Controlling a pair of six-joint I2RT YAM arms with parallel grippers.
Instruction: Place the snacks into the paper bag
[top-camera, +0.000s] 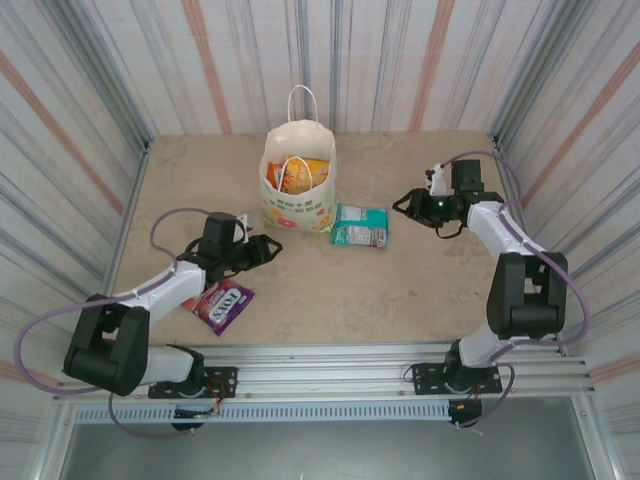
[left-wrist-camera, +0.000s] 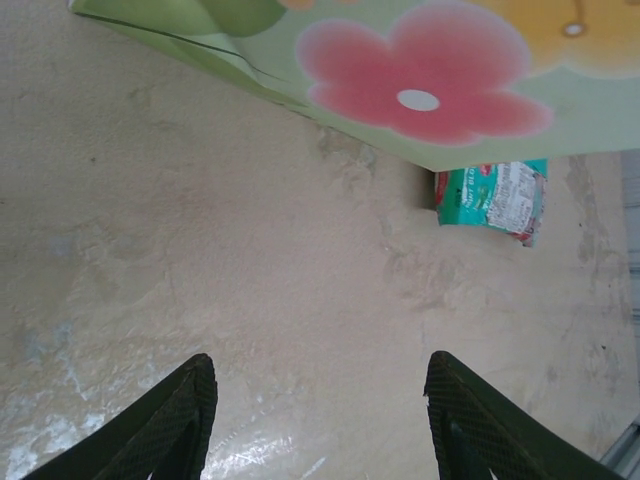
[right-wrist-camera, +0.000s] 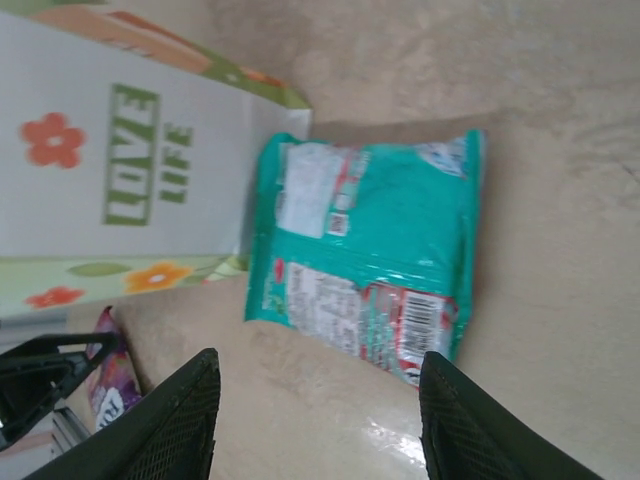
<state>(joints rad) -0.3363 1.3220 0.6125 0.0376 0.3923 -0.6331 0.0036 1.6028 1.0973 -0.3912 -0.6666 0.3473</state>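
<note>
The white paper bag, with loop handles, green lettering and a flower print along its base, stands upright at the middle of the beige table. Shiny orange and yellow packets show in its open mouth. 2 snacks lie outside it. The flat teal foil packet lies just beside the bag's right base, perhaps touching it. The flat purple foil packet lies close against the left arm, near the table's front edge.

The right gripper points at the teal packet with its jaws wide and empty. The left gripper sits low over bare table near the bag's left corner, its jaws also wide and holding nothing.

The main risk, as I judge it, is the bag itself. It looks light and unanchored, so a push on the teal packet toward it, or a sideways sweep by the left gripper, could shove or topple it. The teal packet lies flat and slick, so the fingers may skid over the foil rather than pinch an edge. At the drop, a packet could catch a handle or the rim and fall outside. With both grippers near the bag, they could also meet.
</note>
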